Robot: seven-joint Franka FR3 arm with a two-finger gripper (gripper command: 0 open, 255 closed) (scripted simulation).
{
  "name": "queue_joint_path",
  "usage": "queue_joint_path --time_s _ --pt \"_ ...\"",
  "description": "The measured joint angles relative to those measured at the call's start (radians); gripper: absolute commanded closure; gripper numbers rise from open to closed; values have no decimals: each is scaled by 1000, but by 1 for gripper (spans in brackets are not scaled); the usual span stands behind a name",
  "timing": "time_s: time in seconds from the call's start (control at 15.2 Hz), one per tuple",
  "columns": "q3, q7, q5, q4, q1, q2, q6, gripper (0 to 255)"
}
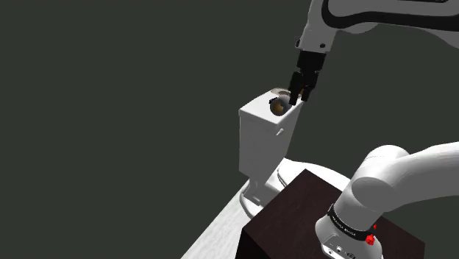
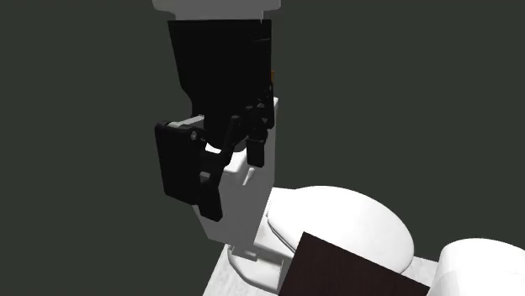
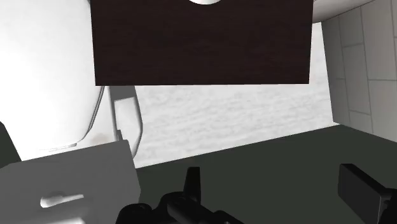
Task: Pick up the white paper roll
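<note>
The white paper roll (image 1: 279,105) lies on its side on top of a white toilet tank (image 1: 262,143), its brown core facing the camera. My black gripper (image 1: 300,94) hangs just above the tank's top, close beside the roll on the shoulder view's right. In the wrist view the gripper (image 3: 273,177) is open, its fingers (image 3: 193,182) wide apart with nothing between them, and the tank's top (image 3: 70,184) lies off to one side. The second exterior view has the gripper (image 2: 231,151) in front of the tank (image 2: 244,198), hiding the tank's top.
The toilet's white lid (image 2: 341,223) and bowl sit in front of the tank. My dark brown stand (image 1: 309,213) stands right against the toilet. Pale floor (image 3: 235,118) lies beside it, with a tiled wall (image 3: 362,63) at its edge. Dark grey wall is behind.
</note>
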Motion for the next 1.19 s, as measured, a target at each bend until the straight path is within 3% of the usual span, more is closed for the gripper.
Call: queue_joint_path --time_s 0.2,0.46,0.86,1.19 --pt "16 -3 -39 -25 -6 7 42 0" --pt "67 6 -164 -106 -31 38 186 0" --pt "133 61 -400 -199 -103 135 429 0" --pt "195 178 -647 -237 -199 243 607 0"
